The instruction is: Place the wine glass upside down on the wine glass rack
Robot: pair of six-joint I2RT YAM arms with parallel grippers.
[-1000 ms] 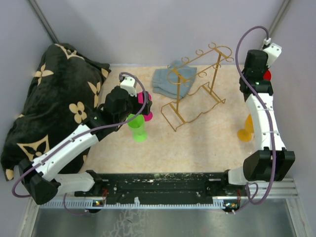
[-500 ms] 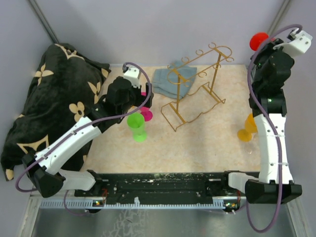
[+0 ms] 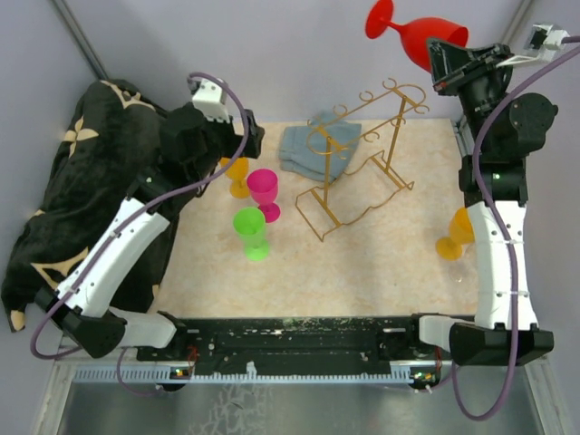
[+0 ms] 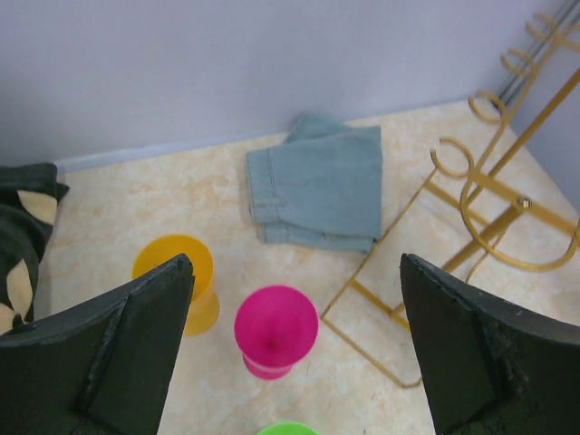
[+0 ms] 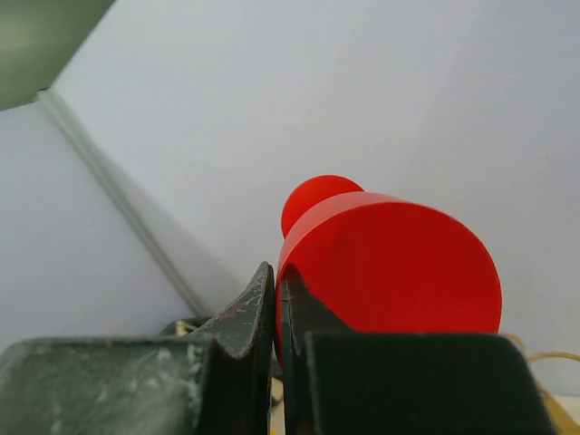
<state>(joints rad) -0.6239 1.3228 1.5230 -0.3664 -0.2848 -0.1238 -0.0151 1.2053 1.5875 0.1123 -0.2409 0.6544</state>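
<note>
Pale lilac walls close in a beige speckled tabletop (image 3: 362, 263), seen from above with the arm bases at 6 o'clock. Largest on it is a black blanket (image 3: 82, 172) with cream flowers, heaped along the 9 o'clock side.

Next come the arms. From 7 o'clock, the left arm (image 3: 118, 254) reaches toward 11 o'clock. The left jaws stand wide apart and hold nothing, hanging over the glasses below. At 4 o'clock, the right arm (image 3: 497, 245) stands tall and bends over at 1 o'clock.

A gold wire rack (image 3: 358, 168) stands upright just past centre toward 12 o'clock. Its top rails with curled ends run out toward 1 o'clock. A folded grey-blue cloth (image 3: 304, 149) lies at the rack's 10 o'clock, partly behind its near post.

High at 1 o'clock the red wine glass (image 3: 426, 32) hangs in the air in front of the back wall, well apart from the rack. It is tilted, its foot pointing toward 10 o'clock. The right jaws are pinched tight on the rim of its bowl.

Four smaller glasses rest on the tabletop. An orange glass (image 3: 237, 172), a magenta glass (image 3: 264, 188) and a green glass (image 3: 251, 228) cluster at the rack's 9 o'clock. A second orange one (image 3: 453, 237) sits at 3 o'clock beside the right arm.
</note>
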